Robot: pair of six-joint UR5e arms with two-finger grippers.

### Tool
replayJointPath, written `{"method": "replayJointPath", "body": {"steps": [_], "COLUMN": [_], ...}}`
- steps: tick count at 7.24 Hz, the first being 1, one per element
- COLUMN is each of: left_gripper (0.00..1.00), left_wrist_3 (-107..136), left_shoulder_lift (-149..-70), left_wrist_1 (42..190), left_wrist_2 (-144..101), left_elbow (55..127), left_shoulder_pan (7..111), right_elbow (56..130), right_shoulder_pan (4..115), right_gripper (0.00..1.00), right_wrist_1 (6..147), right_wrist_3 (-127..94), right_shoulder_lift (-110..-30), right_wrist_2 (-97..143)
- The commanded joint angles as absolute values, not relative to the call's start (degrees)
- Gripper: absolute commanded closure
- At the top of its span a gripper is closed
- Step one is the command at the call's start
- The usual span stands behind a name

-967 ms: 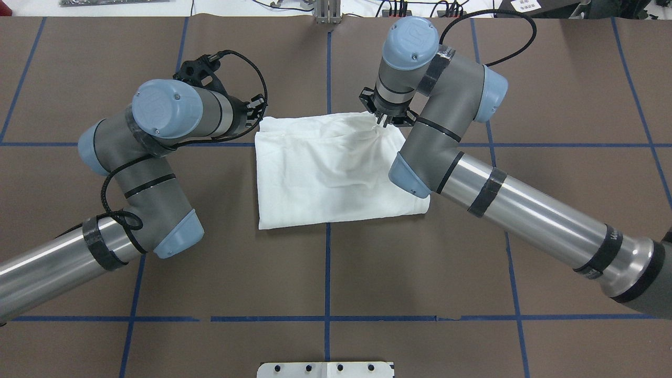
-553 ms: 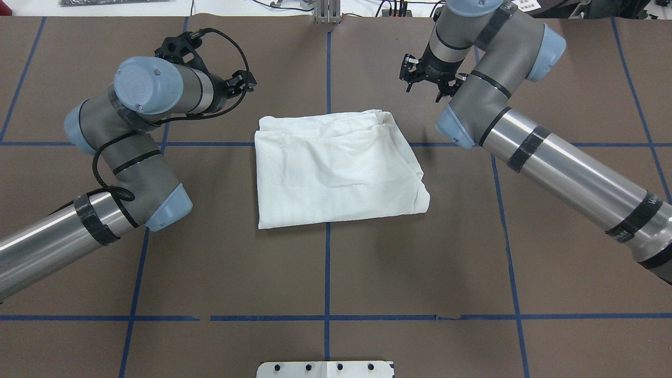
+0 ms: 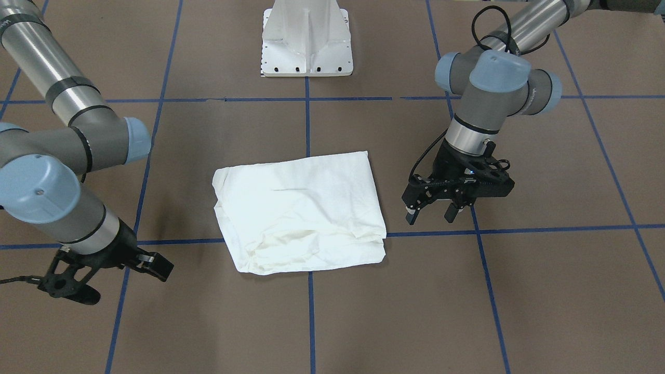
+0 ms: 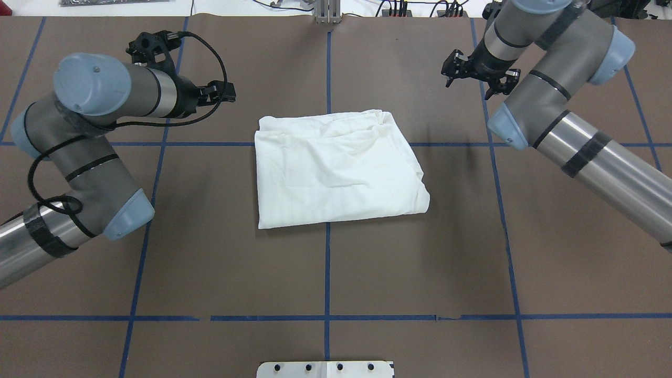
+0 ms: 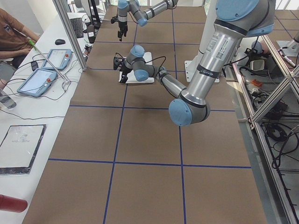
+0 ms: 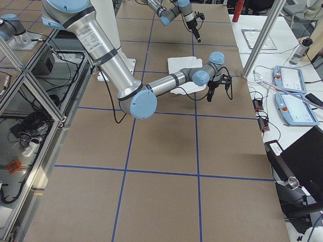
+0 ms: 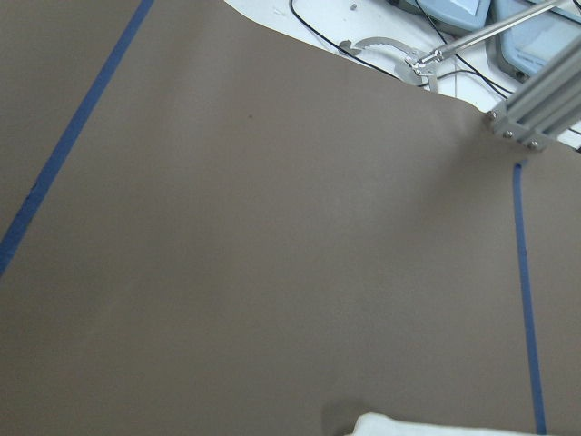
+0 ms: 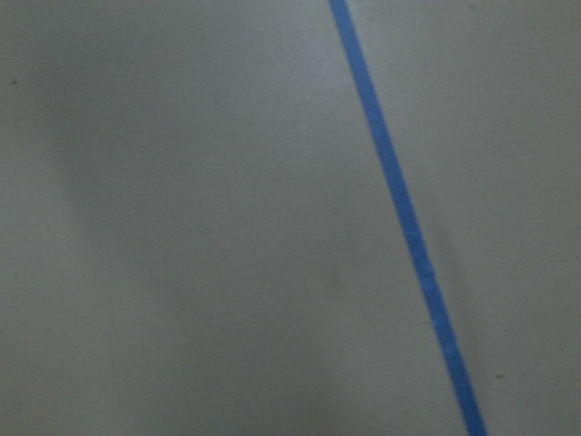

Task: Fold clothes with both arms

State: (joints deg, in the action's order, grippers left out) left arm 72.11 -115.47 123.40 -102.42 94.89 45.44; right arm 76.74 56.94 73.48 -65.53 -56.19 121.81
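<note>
The white T-shirt (image 4: 336,168) lies folded into a rough rectangle at the middle of the brown table, plain side up; it also shows in the front view (image 3: 301,208). No print, collar or label shows. My left gripper (image 4: 223,94) hangs open and empty to the left of the shirt's far left corner, clear of the cloth; the front view shows its jaws apart (image 3: 430,214). My right gripper (image 4: 469,86) is open and empty beyond the shirt's far right corner, also clear of it (image 3: 156,266). A sliver of the shirt (image 7: 427,425) shows in the left wrist view.
The white pedestal base (image 3: 306,41) stands at the robot's side of the table. Blue tape lines (image 4: 327,262) divide the brown cover into squares. An aluminium post (image 4: 328,10) stands at the far edge. Tablets (image 5: 46,70) lie on the side table.
Both grippers were at the shirt's far corners, the right one pinching cloth. They have let go and swung outward and away. The shirt's far edge has settled flat.
</note>
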Motion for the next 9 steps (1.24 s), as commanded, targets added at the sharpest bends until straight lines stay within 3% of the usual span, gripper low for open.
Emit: {"method": "replayJointPath", "body": {"steps": [1,2,5,7,9], "left_gripper": [0.00,0.00,0.00,0.00,0.00], "left_wrist_3": [53.64,41.87,14.31,-2.82,-3.78], "left_shoulder_lift": [-106.32,-101.13,-90.65,-85.72,-83.51], "left_wrist_1": [122.87,122.87,122.61,122.61,115.88], "left_wrist_2": [-115.33,-119.05,-127.03,-131.30,-131.83], "left_elbow": [102.01,103.00,100.39,94.94,96.05], "left_shoulder_pan": [51.99,57.51,72.98,83.98,89.98], "right_elbow": [88.02,91.20,90.98,92.28,93.68], "right_shoulder_pan": [62.55,65.62,77.83,83.04,87.96], "right_gripper": [0.00,0.00,0.00,0.00,0.00], "right_wrist_1": [73.74,73.74,73.83,79.77,87.68], "right_wrist_3": [-56.39,-48.33,-28.90,-17.12,-3.12], "right_shoulder_lift": [-68.84,-75.00,-84.43,-88.75,-91.14], "right_wrist_2": [126.01,127.25,132.33,133.42,133.33]}}
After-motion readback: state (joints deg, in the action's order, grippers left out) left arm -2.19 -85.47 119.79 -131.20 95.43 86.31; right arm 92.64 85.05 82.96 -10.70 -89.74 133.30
